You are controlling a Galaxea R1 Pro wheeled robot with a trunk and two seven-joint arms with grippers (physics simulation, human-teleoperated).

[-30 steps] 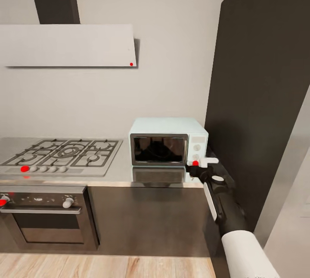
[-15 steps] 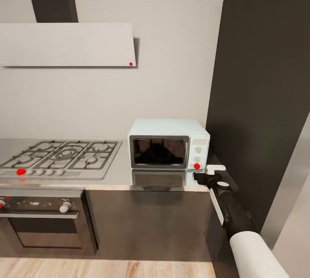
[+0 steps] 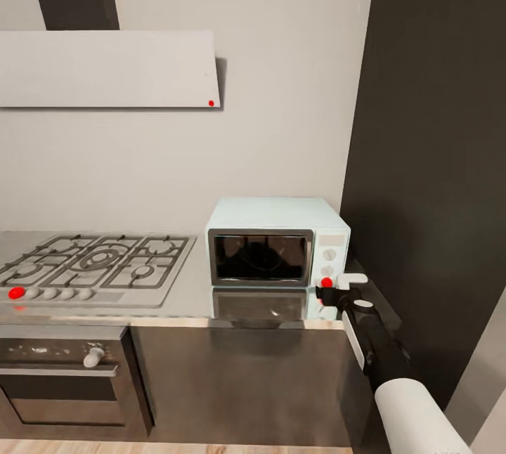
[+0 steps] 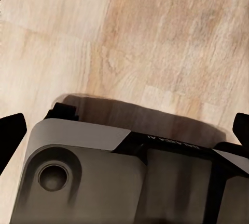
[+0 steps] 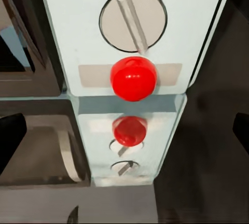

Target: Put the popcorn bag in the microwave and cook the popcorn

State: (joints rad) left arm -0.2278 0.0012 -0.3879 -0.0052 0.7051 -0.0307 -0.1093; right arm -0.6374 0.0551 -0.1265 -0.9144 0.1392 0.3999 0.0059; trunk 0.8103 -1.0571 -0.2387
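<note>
Mint-blue and boxy, the microwave [image 3: 276, 242] sits at the right end of the grey glossy tabletop [image 3: 184, 295], hard against the dark wall panel [image 3: 436, 159], with its dark glass door shut. The right gripper [image 3: 336, 287] hovers just in front of the control strip, close to the red dot light [image 5: 133, 78] under the lower knob [image 5: 133, 20]; in the right wrist view the dark fingertips stand far out at both edges, so the gripper is spread and holds nothing. The left gripper [image 4: 124, 130] hangs over wooden floor [image 4: 155, 37], its fingers likewise spread wide and empty.

Judging by the closed door and the arm aimed at the controls, the task looks to be at the heating stage, with starting or finishing the cook left to do.

That judgement rests on thin evidence. The popcorn bag cannot be made out: the door glass is dark and reflective, so whether it lies inside cannot be told. The stretch of tabletop around the gas hob [image 3: 91, 264] carries no sack. Touch between gripper and light is also unclear.
</note>
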